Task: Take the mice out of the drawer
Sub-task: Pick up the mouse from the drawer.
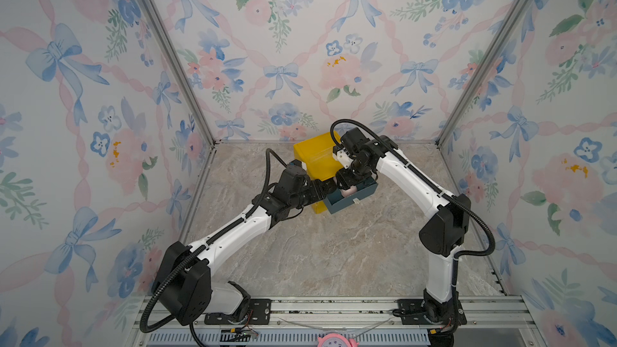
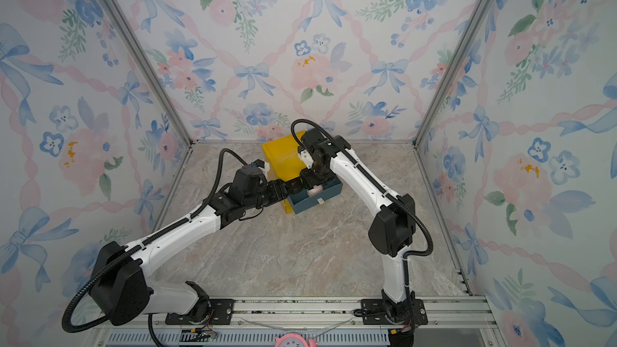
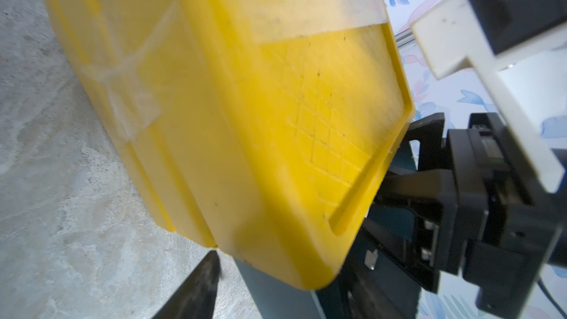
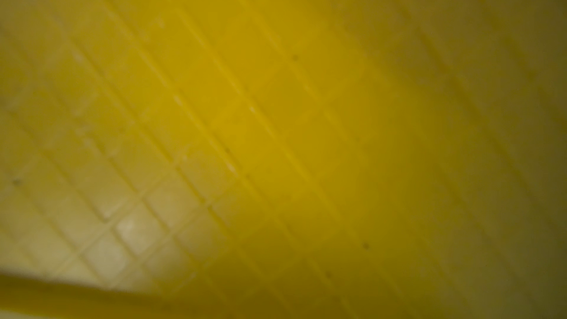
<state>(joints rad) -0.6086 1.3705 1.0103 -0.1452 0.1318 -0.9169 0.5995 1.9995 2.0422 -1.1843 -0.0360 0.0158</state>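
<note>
Your right gripper (image 1: 347, 185) is down inside the open drawer (image 1: 352, 204), nose in among the contents. From above, the wrist covers the jaws, so I cannot tell whether they are apart or clamped on anything. Its own camera is no help, filled edge to edge by the yellow box (image 4: 276, 118).

Your left gripper (image 1: 325, 189) sits at the corner of that box, just beside the drawer. One dark finger (image 3: 196, 286) shows outside the yellow wall and the other shows on the drawer's side, so its jaws are apart.

Now the mice: not one black mouse is visible in any view. Only something pale pink (image 1: 349, 191) peeks out of the drawer next to your right gripper, too small to name. No mouse lies on the table (image 1: 334, 255).

My read: the drawer is pulled open, so that part is done. The unloading looks barely begun, with the mice presumably down in the drawer and yet to be lifted out.
</note>
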